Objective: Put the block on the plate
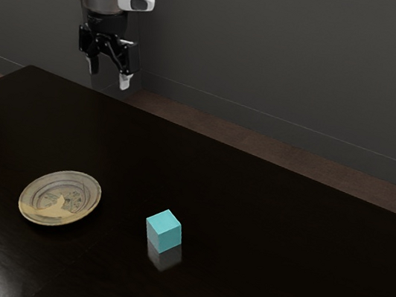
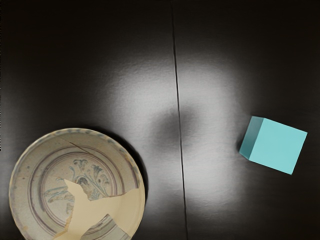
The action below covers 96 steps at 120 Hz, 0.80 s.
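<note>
One claw (image 1: 109, 74), mine, raised at the exterior view's far left; released, its two fingers (image 1: 124, 80) standing apart. One counter (image 1: 282, 237), black, glossy. One block (image 1: 164, 230), turquoise, resting on the counter toward the near side, to the exterior view's right of the plate and clear of it. One plate (image 1: 60, 198), patterned, a single pale tan patch across it. I count one seam (image 2: 179, 120) between plate and block.

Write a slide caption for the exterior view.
Open robot gripper raised high, with a turquoise cube and a decorated plate sitting apart on a glossy black table.
</note>
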Tool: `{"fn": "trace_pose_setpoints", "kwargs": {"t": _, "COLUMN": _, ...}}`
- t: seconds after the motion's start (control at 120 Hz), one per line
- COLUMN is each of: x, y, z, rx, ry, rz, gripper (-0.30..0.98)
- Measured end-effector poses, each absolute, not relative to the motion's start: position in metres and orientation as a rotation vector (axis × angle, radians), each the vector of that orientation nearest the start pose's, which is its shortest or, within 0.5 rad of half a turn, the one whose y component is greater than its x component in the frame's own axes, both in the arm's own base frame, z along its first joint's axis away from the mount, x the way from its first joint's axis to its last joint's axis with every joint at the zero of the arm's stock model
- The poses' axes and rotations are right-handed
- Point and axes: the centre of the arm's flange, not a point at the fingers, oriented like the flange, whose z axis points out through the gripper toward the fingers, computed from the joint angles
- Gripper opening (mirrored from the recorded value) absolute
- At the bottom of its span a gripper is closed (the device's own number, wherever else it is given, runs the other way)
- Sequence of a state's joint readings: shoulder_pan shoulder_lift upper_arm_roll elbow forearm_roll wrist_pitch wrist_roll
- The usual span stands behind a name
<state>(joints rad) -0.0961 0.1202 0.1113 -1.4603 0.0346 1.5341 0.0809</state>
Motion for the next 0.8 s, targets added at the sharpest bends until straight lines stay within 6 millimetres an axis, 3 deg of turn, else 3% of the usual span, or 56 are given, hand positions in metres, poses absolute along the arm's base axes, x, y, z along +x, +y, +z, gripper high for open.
{"fn": "trace_pose_setpoints", "kwargs": {"t": 0.233, "x": 0.593, "y": 0.007, "z": 0.6, "rx": -3.099, "ry": 0.089, "rz": 0.065, "gripper": 0.69}}
{"fn": "trace_pose_setpoints", "kwargs": {"t": 0.533, "x": 0.639, "y": -0.038, "z": 0.51, "rx": -3.143, "ry": 0.44, "rz": 0.15, "gripper": 0.69}}
{"fn": "trace_pose_setpoints", "kwargs": {"t": 0.733, "x": 0.659, "y": -0.086, "z": 0.452, "rx": -3.09, "ry": 0.768, "rz": 0.175, "gripper": 0.69}}
{"fn": "trace_pose_setpoints", "kwargs": {"t": 0.8, "x": 0.665, "y": -0.111, "z": 0.442, "rx": -3.041, "ry": 0.863, "rz": 0.171, "gripper": 0.69}}
